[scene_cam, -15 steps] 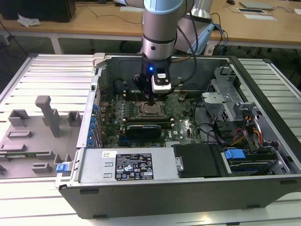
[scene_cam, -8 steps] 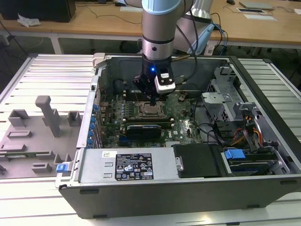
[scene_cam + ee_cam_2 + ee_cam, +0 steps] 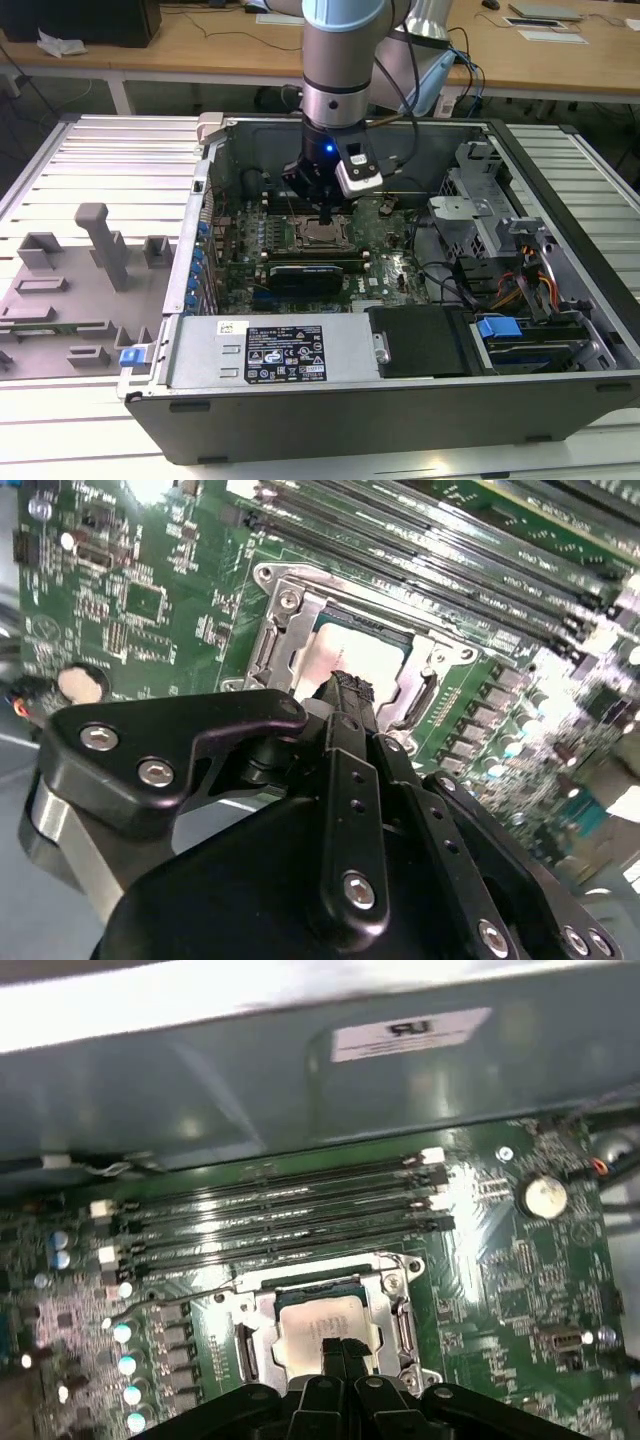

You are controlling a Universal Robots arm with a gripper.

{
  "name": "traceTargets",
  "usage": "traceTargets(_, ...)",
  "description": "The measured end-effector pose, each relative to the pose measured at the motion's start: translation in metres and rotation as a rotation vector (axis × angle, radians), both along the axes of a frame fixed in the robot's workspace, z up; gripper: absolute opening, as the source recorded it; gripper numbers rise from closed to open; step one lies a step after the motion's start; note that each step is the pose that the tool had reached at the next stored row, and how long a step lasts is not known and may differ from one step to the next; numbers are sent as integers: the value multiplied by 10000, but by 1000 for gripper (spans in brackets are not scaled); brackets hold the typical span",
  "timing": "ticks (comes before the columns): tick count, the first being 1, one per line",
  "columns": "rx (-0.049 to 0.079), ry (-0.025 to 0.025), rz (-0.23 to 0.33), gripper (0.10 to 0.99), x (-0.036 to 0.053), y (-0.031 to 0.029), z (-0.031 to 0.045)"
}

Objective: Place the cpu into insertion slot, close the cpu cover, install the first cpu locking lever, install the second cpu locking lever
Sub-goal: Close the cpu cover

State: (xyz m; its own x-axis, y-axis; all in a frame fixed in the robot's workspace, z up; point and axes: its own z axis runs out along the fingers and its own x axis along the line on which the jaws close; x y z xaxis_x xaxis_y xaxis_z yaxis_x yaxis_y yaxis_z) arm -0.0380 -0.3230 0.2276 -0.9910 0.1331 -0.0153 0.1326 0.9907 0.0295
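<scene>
A ribbed metal table (image 3: 100, 150) carries an open computer case (image 3: 400, 400), and the arm (image 3: 340, 60) reaches down into it from above. Inside lies the green motherboard (image 3: 520, 1280) with its long black memory slots (image 3: 280, 1220). Just beside those slots sits the insertion slot (image 3: 322, 236).

The cpu (image 3: 315, 1322) lies flat in that slot, pale top up, with the silvery cpu cover (image 3: 398, 1312) framing it on all sides. The gripper (image 3: 340, 1345) hangs directly over the chip, its two black fingers pressed together with nothing pinched between them. The joined tip points at the chip's middle; whether it touches the metal I cannot tell.

The exterior view gives the gripper (image 3: 326, 212) low over the socket and a grey fixture (image 3: 100, 250) on the table, right beside the case on the exterior view's left. The first wrist view adds a thin wire locking lever (image 3: 170, 1298) running out from the socket's corner across the board. The second wrist view shows the gripper (image 3: 350, 685) from behind, over the cpu (image 3: 345, 655), and a round coin battery (image 3: 80, 685) off to the side.
</scene>
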Motion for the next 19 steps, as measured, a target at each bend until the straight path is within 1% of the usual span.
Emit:
traceTargets(1, 10, -17, 223, 106, 0, 1, -2)
traceTargets(2, 20, -48, 439, 106, 1, 0, -2)
traceTargets(4, 18, -176, 599, 106, 0, -2, -3)
traceTargets(5, 16, -276, 637, 106, -13, -2, -4)
traceTargets(6, 17, -289, 643, 106, -32, -1, -5)
traceTargets(9, 14, -288, 658, 106, -73, -1, -5)
traceTargets(11, 8, -285, 670, 106, -80, -3, 7)
traceTargets(12, 8, -287, 670, 106, -80, -2, 21)
traceTargets(17, 11, -288, 670, 106, -80, -2, 169)
traceTargets(19, 13, -290, 671, 106, -80, -1, 177)
